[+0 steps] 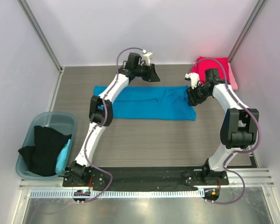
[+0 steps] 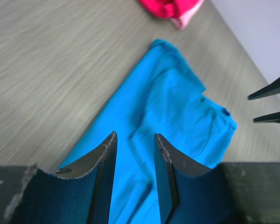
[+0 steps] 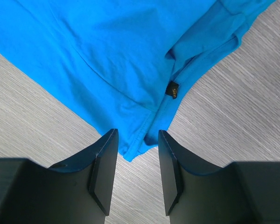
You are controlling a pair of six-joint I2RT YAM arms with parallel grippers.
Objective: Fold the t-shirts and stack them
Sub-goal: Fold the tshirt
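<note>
The bright blue t-shirt lies flat as a long folded strip across the middle of the table. My left gripper is open and empty, hovering over the shirt's far edge; in the left wrist view the blue cloth lies below its open gripper. My right gripper is open at the shirt's right end; in the right wrist view a corner of the blue shirt lies between its open gripper, not pinched. A crimson shirt lies folded on a pale pink one at the back right. A black shirt lies in the tub.
The translucent teal tub stands at the left edge, with a light blue cloth beside the black shirt. White walls close the back and sides. A small dark label shows at the blue shirt's collar.
</note>
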